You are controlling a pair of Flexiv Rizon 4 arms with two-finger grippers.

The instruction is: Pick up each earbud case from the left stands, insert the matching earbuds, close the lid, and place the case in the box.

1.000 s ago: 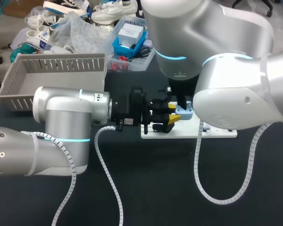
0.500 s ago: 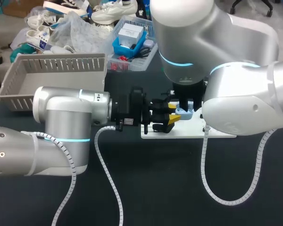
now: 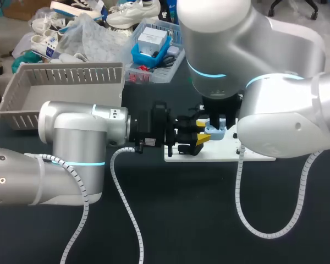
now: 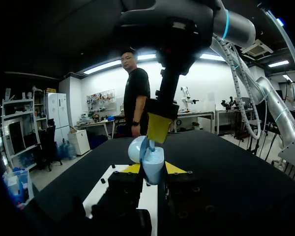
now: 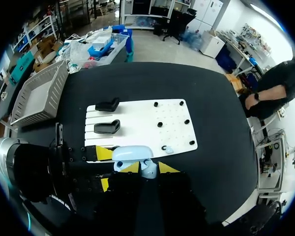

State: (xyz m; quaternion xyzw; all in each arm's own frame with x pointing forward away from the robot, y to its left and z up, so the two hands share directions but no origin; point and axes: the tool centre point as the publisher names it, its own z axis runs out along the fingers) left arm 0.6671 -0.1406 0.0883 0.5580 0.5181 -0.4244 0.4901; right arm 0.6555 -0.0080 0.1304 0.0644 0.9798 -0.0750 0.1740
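the left hand was clamped on the pale blue case, one yellow tip on each side, holding it with its lid open at the edge of the white board on the dark bench. the right hand hung straight over the case, down at its open top; whether it gripped anything could not be told. two black stands sat on the board's end nearest the grey box, which stood well apart from the case.
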